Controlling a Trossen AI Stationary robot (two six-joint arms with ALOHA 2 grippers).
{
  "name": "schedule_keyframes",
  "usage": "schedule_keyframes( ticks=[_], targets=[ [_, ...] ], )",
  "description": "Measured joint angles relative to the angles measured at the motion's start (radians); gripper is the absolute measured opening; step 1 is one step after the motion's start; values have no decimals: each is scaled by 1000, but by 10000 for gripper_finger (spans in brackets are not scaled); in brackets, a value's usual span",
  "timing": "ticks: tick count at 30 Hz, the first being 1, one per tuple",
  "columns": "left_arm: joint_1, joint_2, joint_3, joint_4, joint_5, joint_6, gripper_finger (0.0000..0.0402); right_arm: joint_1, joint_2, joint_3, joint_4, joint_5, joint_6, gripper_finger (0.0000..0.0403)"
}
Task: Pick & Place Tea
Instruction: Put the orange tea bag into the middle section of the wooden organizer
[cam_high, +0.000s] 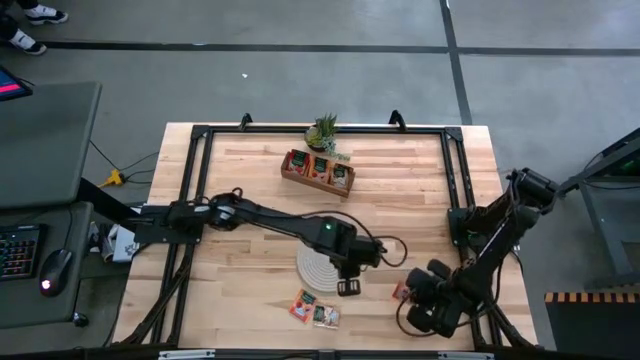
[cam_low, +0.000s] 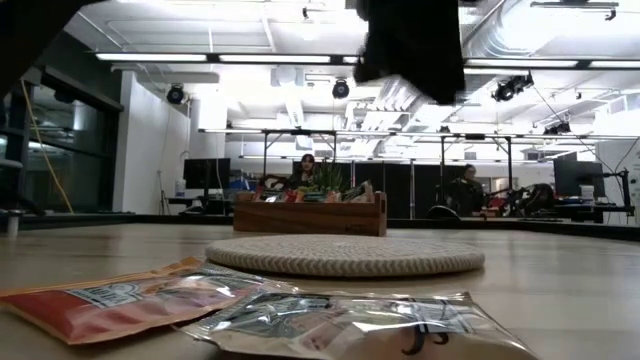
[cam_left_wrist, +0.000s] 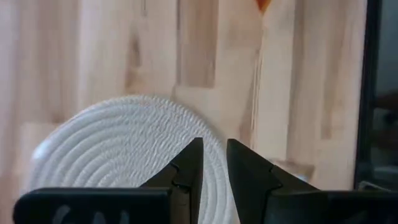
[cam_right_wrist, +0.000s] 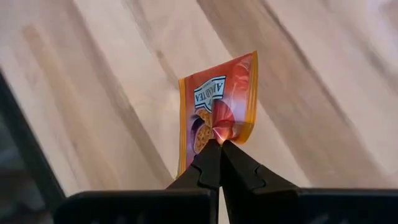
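The right gripper (cam_right_wrist: 216, 144) pinches an orange tea sachet (cam_right_wrist: 216, 106) by its edge, clear of the table for carrying, while the left gripper (cam_left_wrist: 213, 163) (fingers narrowly apart, empty) hangs over the woven mat (cam_left_wrist: 118, 152).

The wooden table (cam_high: 250, 180) carries a woven mat (cam_high: 315, 268), a wooden tray (cam_high: 318, 170), a potted plant (cam_high: 323, 130) and two tea sachets (cam_high: 314, 309).

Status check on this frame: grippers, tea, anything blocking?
Right gripper shut on a tea sachet, off the table. Left gripper near-closed, empty, over the woven mat. Two sachets still on the table. Nothing blocking.
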Motion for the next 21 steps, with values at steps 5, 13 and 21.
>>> schedule_keyframes(
  ticks=[5, 13, 21],
  targets=[
    [-6, -97, -2, -44, -51, -39, 72, -20, 0, 154, -228, 30, -222, 0],
    [-53, -239, 4, -148, -234, -156, 72, -125, -1, 389, -506, 24, -587, 0],
    [-85, -331, 3, -299, -375, -222, 72, -281, -2, 536, -645, -55, -953, 0]
  ],
)
